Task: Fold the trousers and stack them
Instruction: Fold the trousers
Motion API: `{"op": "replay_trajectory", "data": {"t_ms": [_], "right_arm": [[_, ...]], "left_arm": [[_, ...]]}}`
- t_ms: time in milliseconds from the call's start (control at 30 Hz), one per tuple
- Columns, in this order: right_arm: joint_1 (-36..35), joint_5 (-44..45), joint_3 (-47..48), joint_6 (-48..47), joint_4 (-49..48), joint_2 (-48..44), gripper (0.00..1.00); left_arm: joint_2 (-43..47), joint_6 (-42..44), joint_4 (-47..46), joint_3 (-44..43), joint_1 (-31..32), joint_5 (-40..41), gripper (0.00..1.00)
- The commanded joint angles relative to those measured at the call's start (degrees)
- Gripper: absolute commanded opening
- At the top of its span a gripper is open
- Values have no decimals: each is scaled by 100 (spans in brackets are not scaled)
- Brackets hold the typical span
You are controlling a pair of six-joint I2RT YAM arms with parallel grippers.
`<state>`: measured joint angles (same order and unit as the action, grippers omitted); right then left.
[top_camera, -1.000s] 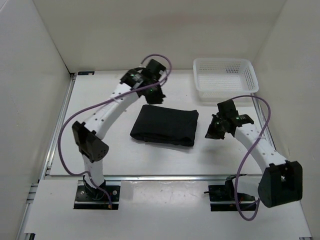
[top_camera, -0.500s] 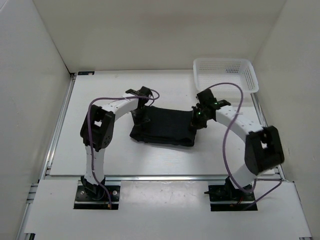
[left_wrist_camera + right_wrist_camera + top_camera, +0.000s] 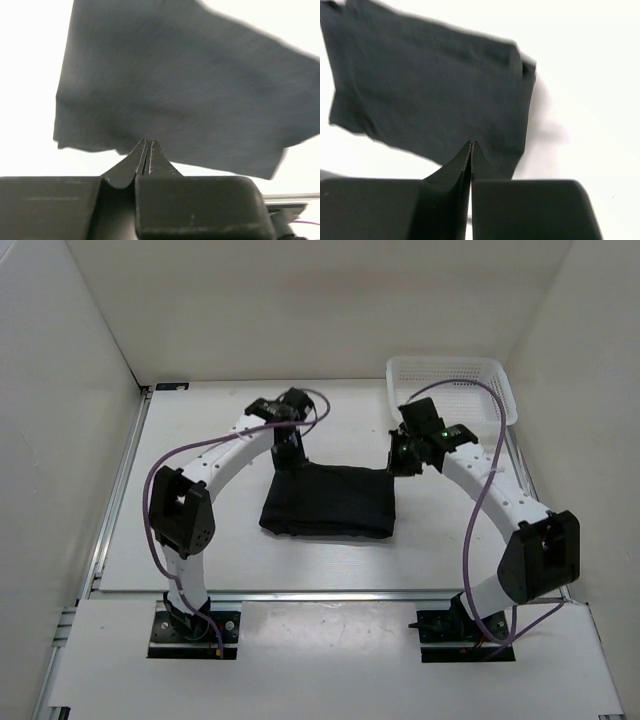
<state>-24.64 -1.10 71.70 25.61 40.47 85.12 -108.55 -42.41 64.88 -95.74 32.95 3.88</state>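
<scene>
Trousers (image 3: pixel 328 502) — between left gripper (image 3: pixel 289 464), right gripper (image 3: pixel 396 467)

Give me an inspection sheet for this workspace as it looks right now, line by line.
Surface: white table, no spills seen.
Job's things: folded black soft-cloth trousers, mid-table, lying flat.
Clutter: white mesh plastic basket, far right corner, looks empty.
Hands: left hand shut and empty above the trousers; right hand shut and empty above them.
Cables: purple cables loop along both arms, off the cloth.
Surroundings: white walls on three sides.
</scene>
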Motion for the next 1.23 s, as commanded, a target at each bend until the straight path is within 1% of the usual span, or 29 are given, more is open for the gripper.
{"op": "replay_trajectory", "data": {"t_ms": [0,33,67,100,167,200,267,333,367,400,433,467,500,533,567,600,633,667,700,733,767,800,833,933,1000,1067,1100,1133,1200], "right_arm": [[109,198,379,-451,155,671,0],[170,198,458,-451,33,820,0],[170,198,459,-451,-186,1161,0],[249,120,650,-399,-267,1365,0],[250,58,766,-398,-399,1943,0],[250,58,766,-338,-460,2121,0],[250,146,828,-206,-461,2498,0],[302,146,828,-127,-461,2413,0],[302,146,828,-48,-461,2291,0],[302,206,828,-47,-296,2142,4],[302,277,915,40,-189,1749,9],[302,277,916,41,-110,1510,17],[302,486,1038,41,91,1264,35],[302,593,1039,41,180,783,47],[302,672,1117,41,259,560,55],[302,786,1309,41,538,210,67],[302,787,1433,-20,698,67,69],[302,874,1565,-90,865,-65,76],[302,953,1653,-91,1023,-327,81],[302,1041,1654,-91,1190,-477,91],[302,1155,1654,-91,1252,-627,93],[302,1426,1584,-91,1323,-924,98],[302,1551,1497,-143,1323,-1075,100],[364,1859,1075,-144,1323,-1620,100],[417,1991,838,-83,1323,-1927,100],[417,2088,732,-21,1376,-2087,100],[417,2166,731,-21,1376,-2227,100],[417,2271,540,32,1376,-2315,100],[417,2272,477,32,1376,-2430,100]], "left_arm": [[-428,215,252,-1049,-184,245,10],[-630,216,253,-1495,-253,541,10],[-1015,216,253,-1656,-254,648,10],[-1201,216,305,-1780,-315,710,10],[-1562,593,235,-2061,-368,475,10],[-1842,698,235,-2062,-429,360,10],[-2029,770,61,-2062,-482,228,10],[-2179,936,60,-2062,-482,0,10],[-2240,937,208,-2062,-535,-53,10],[-2153,1006,340,-2132,-535,-54,10],[-2005,1007,428,-2133,-535,77,10],[-1803,1077,490,-2133,-535,156,11],[-1322,1077,577,-2133,-535,227,14],[-1074,1147,639,-2133,-535,279,17],[-819,1243,640,-2298,-587,332,29],[-338,1305,718,-2369,-588,333,39],[-107,1358,806,-2422,-588,333,52],[121,1419,807,-2475,-658,385,63],[359,1420,859,-2475,-728,385,81],[831,1420,859,-2371,-729,385,87],[1062,1472,859,-2274,-807,438,95],[1273,1542,807,-2003,-808,490,100],[1623,1621,807,-1862,-860,491,100],[2143,1631,912,-1396,-860,824,100],[2390,1579,982,-1071,-860,877,100],[2749,1499,982,-920,-913,957,100],[2847,1447,930,-859,-913,1018,100],[2935,1394,930,-806,-983,1070,100],[3068,1394,868,-744,-1036,1071,100]]}}
